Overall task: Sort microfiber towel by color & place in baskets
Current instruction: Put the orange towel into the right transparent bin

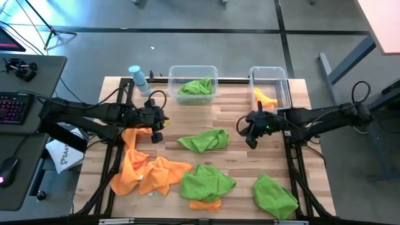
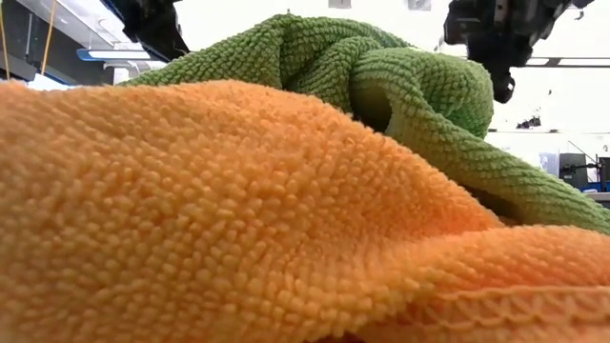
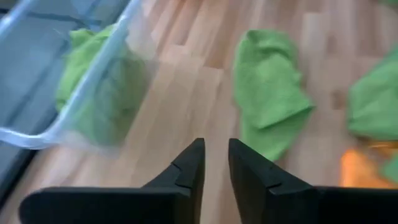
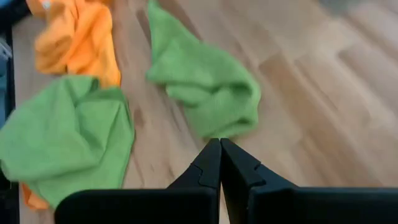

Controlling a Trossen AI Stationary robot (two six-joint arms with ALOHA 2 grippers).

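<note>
High view: green towels lie mid-frame and lower, orange ones lower left; the wide basket up top holds green, the narrow basket holds orange. Left gripper stands slightly parted and empty, right gripper pinched shut, empty. Best to spread the fingers, then pinch one towel's raised fold only; writing on the white box at left is partly readable.

Bright even light; both wrist views blurred.
</note>
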